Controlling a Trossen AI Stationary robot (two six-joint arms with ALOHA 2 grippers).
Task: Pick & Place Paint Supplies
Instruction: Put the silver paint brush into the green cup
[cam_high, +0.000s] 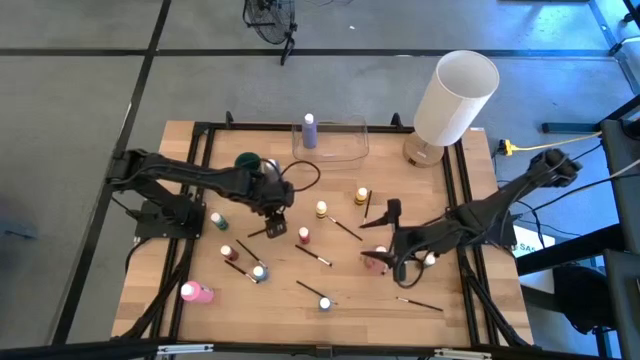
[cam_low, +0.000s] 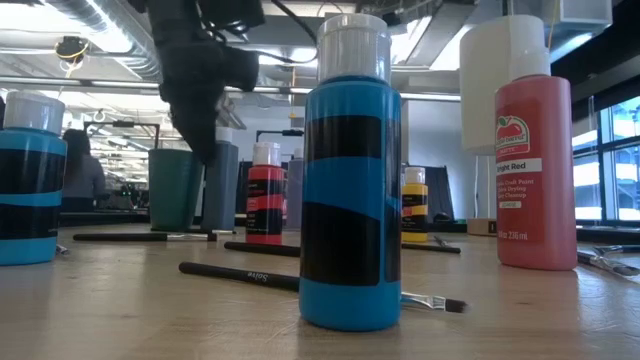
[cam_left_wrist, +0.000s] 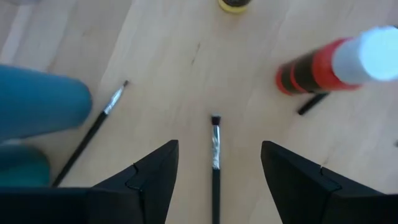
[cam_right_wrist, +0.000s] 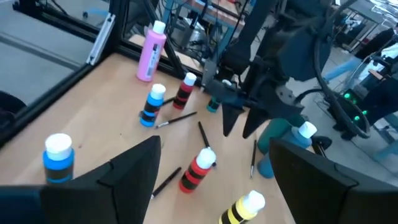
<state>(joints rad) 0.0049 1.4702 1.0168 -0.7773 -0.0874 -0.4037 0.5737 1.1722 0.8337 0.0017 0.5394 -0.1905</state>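
Paint bottles stand scattered on the wooden table (cam_high: 180, 180): red-and-black (cam_high: 303, 236), yellow (cam_high: 322, 210), blue (cam_high: 325, 302). A pink one (cam_high: 197, 292) stands upright. Thin dark brushes lie flat among them. A lilac bottle (cam_high: 309, 130) stands in the clear container (cam_high: 345, 140). My left gripper (cam_left_wrist: 215, 180) hangs open, pointing down over one brush (cam_left_wrist: 215, 146), a finger on either side and clear of it. My right gripper (cam_right_wrist: 211, 180) is open, raised near the table's right side, holding nothing.
A teal cup (cam_high: 247, 162) stands just beyond the left gripper, and a second brush (cam_left_wrist: 93, 130) lies beside it. A tall white cylinder (cam_high: 455, 95) stands at the far right corner. A red bottle (cam_left_wrist: 323, 62) is close to the left gripper.
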